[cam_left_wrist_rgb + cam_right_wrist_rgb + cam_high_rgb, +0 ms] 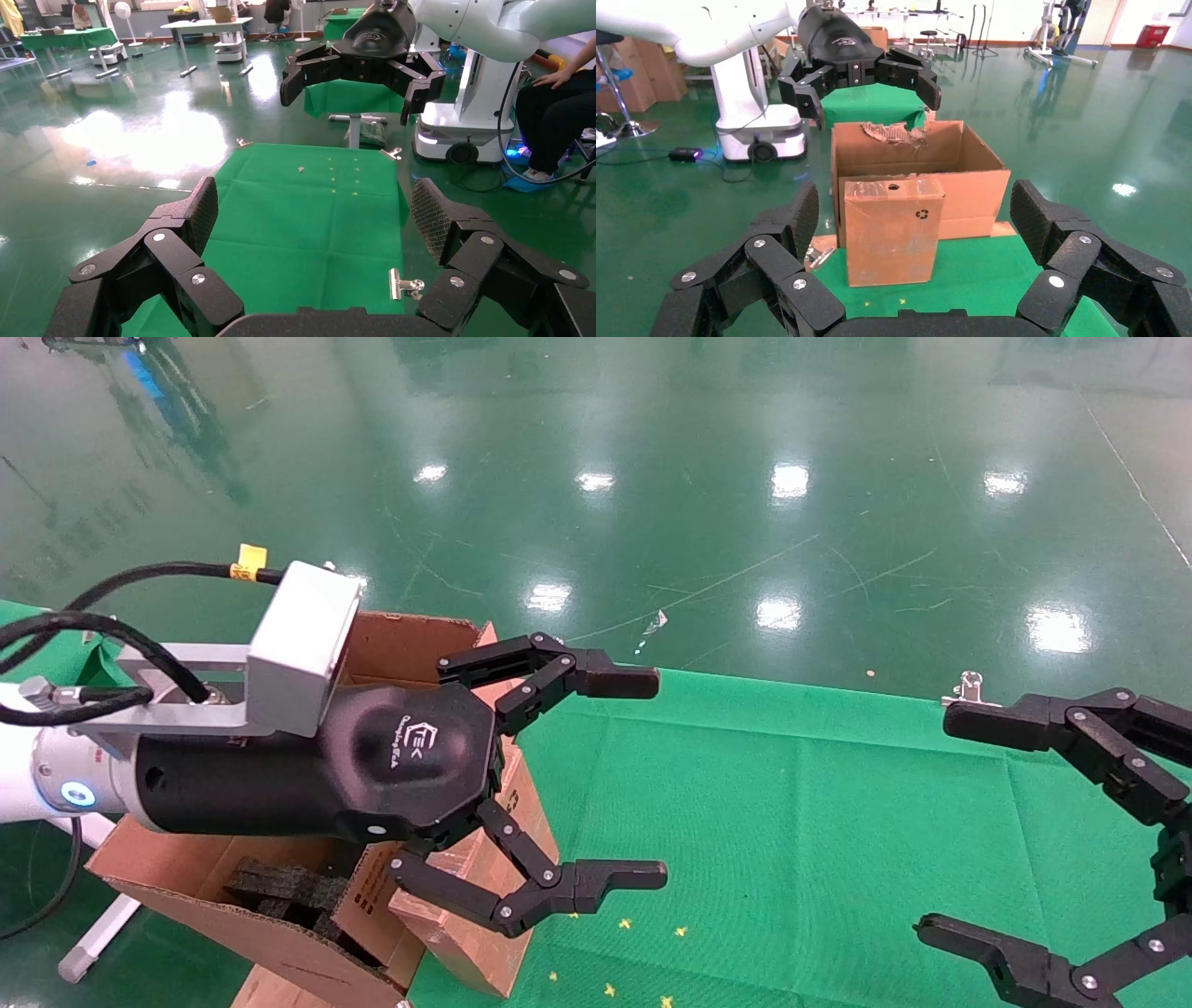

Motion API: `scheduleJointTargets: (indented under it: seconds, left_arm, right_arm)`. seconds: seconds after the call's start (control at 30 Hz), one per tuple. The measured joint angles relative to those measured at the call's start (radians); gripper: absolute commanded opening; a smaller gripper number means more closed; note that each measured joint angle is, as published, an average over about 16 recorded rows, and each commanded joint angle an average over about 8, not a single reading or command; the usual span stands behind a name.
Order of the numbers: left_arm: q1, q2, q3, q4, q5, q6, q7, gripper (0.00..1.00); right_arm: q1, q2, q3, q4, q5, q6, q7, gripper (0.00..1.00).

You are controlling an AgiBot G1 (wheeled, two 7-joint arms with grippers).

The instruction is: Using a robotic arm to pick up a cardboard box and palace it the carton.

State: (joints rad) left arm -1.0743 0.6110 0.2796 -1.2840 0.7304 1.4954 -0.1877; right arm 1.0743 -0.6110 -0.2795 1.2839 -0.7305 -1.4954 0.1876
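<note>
Left claw [610, 780] hangs wide apart above my carton [919, 175]; I see the small brown box [892, 230], holed and recycling-marked, upright against it, right claw [941, 822] gaping too.

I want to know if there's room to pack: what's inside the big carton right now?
Black foam blocks show inside the carton in the head view. The left end effector, open, and its arm cover most of the interior, so the rest cannot be seen. The small cardboard box stands outside, against the carton's wall.
</note>
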Motion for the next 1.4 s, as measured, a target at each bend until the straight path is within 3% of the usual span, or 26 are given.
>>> scheduleJointTargets:
  seconds: [0.53,0.8,1.07,1.4]
  left_arm:
    - [-0.002,-0.002,0.005,-0.001,0.011,0.003,0.000,1.00]
    - [-0.048,-0.006,0.068,-0.008,0.132,0.031,-0.034,1.00]
    - [-0.226,0.019,0.269,-0.034,0.416,0.075,-0.150,1.00]
    - [-0.614,0.078,0.650,-0.053,0.712,0.101,-0.257,1.00]
  right_arm:
    - [0.000,0.000,0.000,0.000,0.000,0.000,0.000,1.00]
    - [0.000,0.000,-0.001,-0.001,0.000,0.000,-0.001,1.00]
    - [0.001,0.000,-0.001,-0.001,0.001,0.000,-0.001,1.00]
    - [0.001,0.000,-0.002,-0.001,0.001,0.000,-0.001,1.00]
